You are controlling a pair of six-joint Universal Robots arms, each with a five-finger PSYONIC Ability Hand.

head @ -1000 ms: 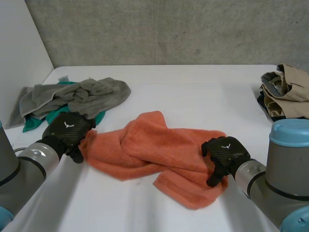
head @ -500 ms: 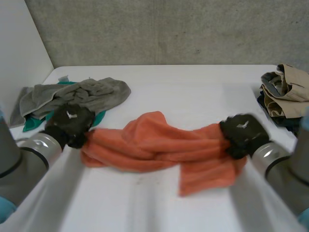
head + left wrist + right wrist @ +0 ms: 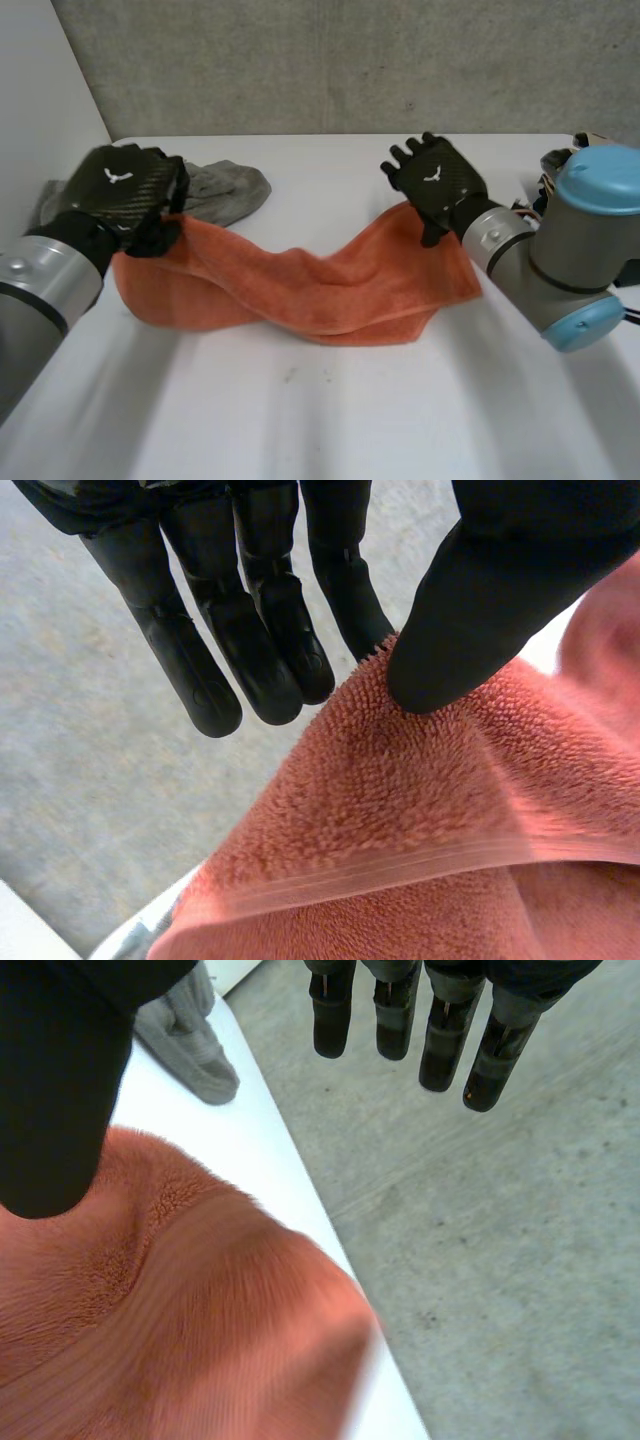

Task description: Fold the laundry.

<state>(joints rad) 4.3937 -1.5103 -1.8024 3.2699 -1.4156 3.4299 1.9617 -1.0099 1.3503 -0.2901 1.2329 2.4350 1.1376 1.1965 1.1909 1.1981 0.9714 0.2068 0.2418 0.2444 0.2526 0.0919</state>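
So, the folding proper hasn't begun. The orange towel (image 3: 300, 285) is strung out between the two hands above the white table (image 3: 330, 410). It sags in the middle, with a twist running through it and its lower edge down near the tabletop. No fold is in it yet, only creases.

The left hand (image 3: 125, 190) has the towel's left corner: straight fingers (image 3: 285, 630), with the thumb (image 3: 480, 600) nipping the terry edge against one of them. That's a real pinch, up off the table.

The right hand (image 3: 437, 180) is raised at the towel's other end, and that end is less secure. Its fingers (image 3: 445, 1045) are straight, spread and clear of the cloth, and the towel merely lies up against its thumb (image 3: 55, 1090). To my eye that end could slip off.

What's left is nearly all of it, I'd say. The twist has to come out, the towel has to go down flat, and then come the folds themselves.

Round about, a grey cloth (image 3: 225, 187) lies crumpled just behind the left hand, close to the towel's left end. If the towel is spread that way it may land on it. Some beige clothes (image 3: 550, 160) sit at the table's far right, mostly hidden by the right arm and well apart from the towel. The near stretch of table looks the best place to spread it.
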